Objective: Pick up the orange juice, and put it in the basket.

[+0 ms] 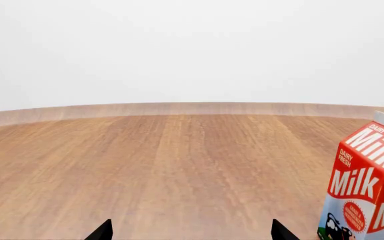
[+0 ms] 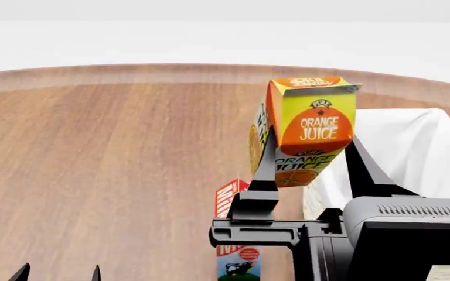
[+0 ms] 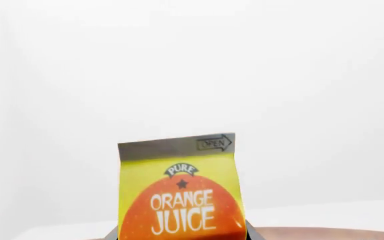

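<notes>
we have the orange juice (image 2: pixel 311 126) pinched in the right claw (image 2: pixel 313 167), lifted clear of the table (image 2: pixel 115 164), just left of the basket (image 2: pixel 412 152). to do this well, we should carry it right until it hangs over the cloth lining, keep it upright, lower, then release. our left claw (image 1: pixel 192 232) sits spread and empty near the milk (image 1: pixel 369 185).
</notes>
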You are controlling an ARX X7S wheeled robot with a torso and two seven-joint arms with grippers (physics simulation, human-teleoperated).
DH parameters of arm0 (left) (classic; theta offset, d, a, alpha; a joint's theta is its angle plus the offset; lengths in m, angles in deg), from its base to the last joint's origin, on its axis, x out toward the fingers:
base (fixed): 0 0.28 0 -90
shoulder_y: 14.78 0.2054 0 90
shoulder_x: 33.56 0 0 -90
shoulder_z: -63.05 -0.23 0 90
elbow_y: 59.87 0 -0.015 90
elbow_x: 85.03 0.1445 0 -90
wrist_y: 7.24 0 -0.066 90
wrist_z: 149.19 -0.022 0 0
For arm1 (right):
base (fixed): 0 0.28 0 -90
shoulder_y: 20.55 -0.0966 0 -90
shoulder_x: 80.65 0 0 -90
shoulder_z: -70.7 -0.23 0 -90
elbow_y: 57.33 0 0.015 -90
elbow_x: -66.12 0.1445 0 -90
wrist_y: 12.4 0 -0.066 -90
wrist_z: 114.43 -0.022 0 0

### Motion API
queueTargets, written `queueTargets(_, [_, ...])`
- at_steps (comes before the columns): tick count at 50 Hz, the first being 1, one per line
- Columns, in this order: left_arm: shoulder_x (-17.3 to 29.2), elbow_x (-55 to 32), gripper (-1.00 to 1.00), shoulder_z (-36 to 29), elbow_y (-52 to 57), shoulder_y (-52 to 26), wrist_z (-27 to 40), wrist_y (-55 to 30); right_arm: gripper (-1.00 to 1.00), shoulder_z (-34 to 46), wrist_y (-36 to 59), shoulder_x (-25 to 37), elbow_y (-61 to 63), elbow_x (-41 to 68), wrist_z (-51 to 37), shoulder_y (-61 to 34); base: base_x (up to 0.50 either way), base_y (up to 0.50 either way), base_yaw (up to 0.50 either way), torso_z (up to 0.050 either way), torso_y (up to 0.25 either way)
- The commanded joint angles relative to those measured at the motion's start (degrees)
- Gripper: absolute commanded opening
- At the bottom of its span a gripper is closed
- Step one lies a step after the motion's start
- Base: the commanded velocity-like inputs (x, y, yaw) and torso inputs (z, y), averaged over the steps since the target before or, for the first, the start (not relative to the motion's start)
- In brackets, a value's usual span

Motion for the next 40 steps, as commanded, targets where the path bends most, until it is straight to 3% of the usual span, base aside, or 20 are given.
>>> queueTargets(1, [0.1,-0.11,1.0,-0.15,-0.02,-0.04,0.13,0.06,-1.0,-1.69,0.06,0.42,-2.0,-1.97,1.05,-1.76,0.0,0.0,0.0,0.0,0.0])
queueTargets(40, [0.44,-0.45,1.0,-0.65,-0.08,-0.19,0.53,0.25,-1.0,-4.38,-2.82,1.5,-11.29,-4.03,2.14,-3.85,0.0,0.0,0.0,0.0,0.001])
